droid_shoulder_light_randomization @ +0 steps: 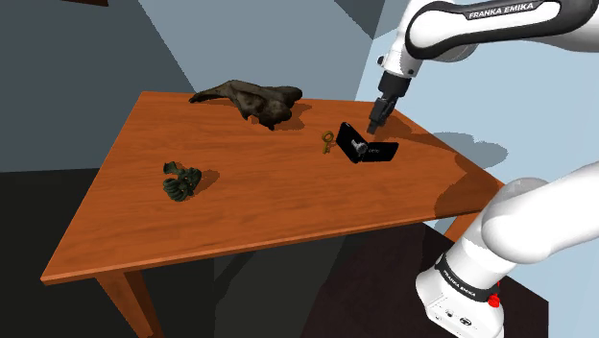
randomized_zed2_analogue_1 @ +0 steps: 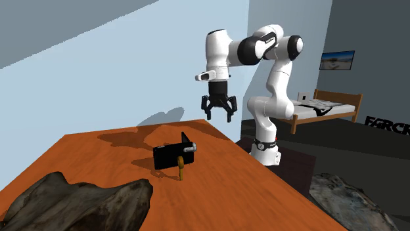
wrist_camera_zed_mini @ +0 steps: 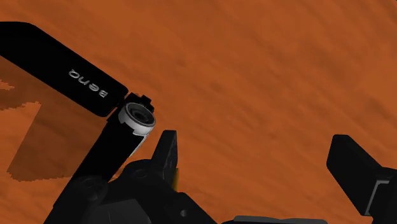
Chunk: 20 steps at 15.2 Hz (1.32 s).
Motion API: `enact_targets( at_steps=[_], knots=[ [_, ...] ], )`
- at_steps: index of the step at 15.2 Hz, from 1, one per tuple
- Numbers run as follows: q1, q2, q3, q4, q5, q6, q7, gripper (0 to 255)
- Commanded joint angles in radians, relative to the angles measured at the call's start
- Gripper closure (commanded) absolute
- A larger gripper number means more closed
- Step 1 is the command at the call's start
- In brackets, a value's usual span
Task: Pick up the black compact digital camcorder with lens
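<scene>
Camcorder (droid_shoulder_light_randomization: 363,146), black and compact, sits on the wooden table (droid_shoulder_light_randomization: 240,216) near the edge on the shoulder view's right. Its flip-out screen (wrist_camera_zed_mini: 63,70) is swung open and carries silver BenQ lettering in the wrist view, where the silver-ringed lens (wrist_camera_zed_mini: 137,118) shows just beside the hinge. The gripper (droid_shoulder_light_randomization: 377,117) hangs in the air above the table, just past the camcorder toward the shoulder view's right, touching nothing. Its two black fingers (wrist_camera_zed_mini: 167,153) stand spread wide apart with bare tabletop between them; the camcorder lies outside that gap, next to one finger. A small golden-brown figurine (droid_shoulder_light_randomization: 327,142) stands just beside the camcorder, on the shoulder view's left of it. Near the table's far edge lies a dark brown, gnarled lump like driftwood (droid_shoulder_light_randomization: 251,100), and a small dark green object (droid_shoulder_light_randomization: 180,181) rests well apart toward the shoulder view's left. In the second exterior view a wooden bed (randomized_zed2_analogue_1: 328,104) stands behind the arm's white base, with a framed picture (randomized_zed2_analogue_1: 338,60) on the dark wall above it
</scene>
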Motion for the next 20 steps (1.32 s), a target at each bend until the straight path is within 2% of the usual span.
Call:
enact_targets(
  at_steps=[1, 10, 19, 20],
  knots=[
    [-0.012, 0.049, -0.027, 0.003, -0.011, 0.049, -0.032, 0],
    [-0.048, 0.332, -0.136, 0.099, 0.0, 0.237, -0.184, 0],
    [-0.047, 0.386, -0.142, 0.045, 0.017, 0.343, -0.2, 0],
    [-0.047, 0.385, -0.142, 0.045, 0.017, 0.342, -0.202, 255]
  ],
)
